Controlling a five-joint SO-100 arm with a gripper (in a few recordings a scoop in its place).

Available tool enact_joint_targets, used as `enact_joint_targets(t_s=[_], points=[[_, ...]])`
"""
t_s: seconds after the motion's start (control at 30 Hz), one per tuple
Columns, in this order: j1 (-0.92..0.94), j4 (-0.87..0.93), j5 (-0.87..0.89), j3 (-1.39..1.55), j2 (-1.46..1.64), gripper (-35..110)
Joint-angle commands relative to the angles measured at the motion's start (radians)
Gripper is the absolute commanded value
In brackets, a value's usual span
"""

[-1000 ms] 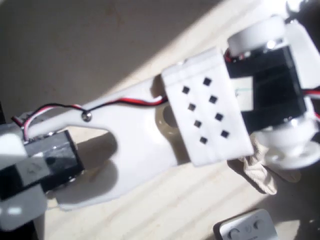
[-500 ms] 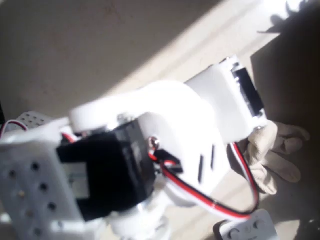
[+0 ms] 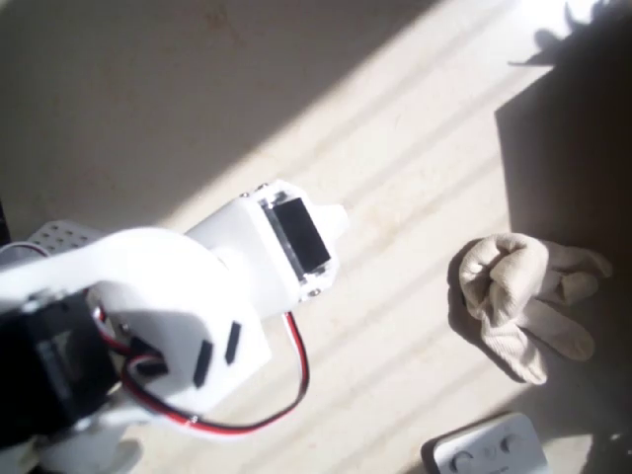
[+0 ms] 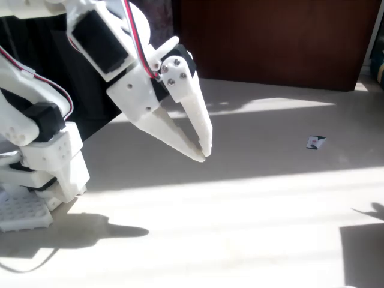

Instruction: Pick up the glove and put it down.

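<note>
The glove (image 3: pixel 521 299) lies crumpled on the table (image 3: pixel 395 148) at the right of the overhead view, half in sun and half in a dark shadow patch, stubby fingers pointing right and down. Nothing touches it. A grey device with round buttons (image 3: pixel 487 452) sits just below it at the bottom edge, near but apart.

The white arm (image 3: pixel 178 316) fills the lower left of the overhead view, well apart from the glove, with bare sunlit table between them. In the fixed view the gripper (image 4: pixel 202 150) hangs raised above the table, pointing down and to the right, its two long white fingers (image 4: pixel 198 120) drawn together so the tips meet or nearly meet. Nothing sits between them, so the pincer is closed and empty (the glove itself lies outside this view). A small card (image 4: pixel 315 142) lies far off on the table in the shaded band.

Progress, judged from how things lie: the glove rests on the table, free of the gripper, bunched rather than flat, which fits a glove that has been set down. With the arm clear and holding nothing, the task looks done or very nearly so. What may remain is only parking the arm. If the pick has in fact not happened, everything is left: open the fingers, reach right, descend and grasp.
</note>
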Motion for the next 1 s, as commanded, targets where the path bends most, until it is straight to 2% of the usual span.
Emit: enact_joint_targets(t_s=[0.0,0.63,0.97], points=[[0.012,-0.011,-0.005,0.103,0.130,0],[0.011,-0.011,-0.005,0.514,0.632,0],[0.011,0.000,-0.005,0.641,0.767,0]])
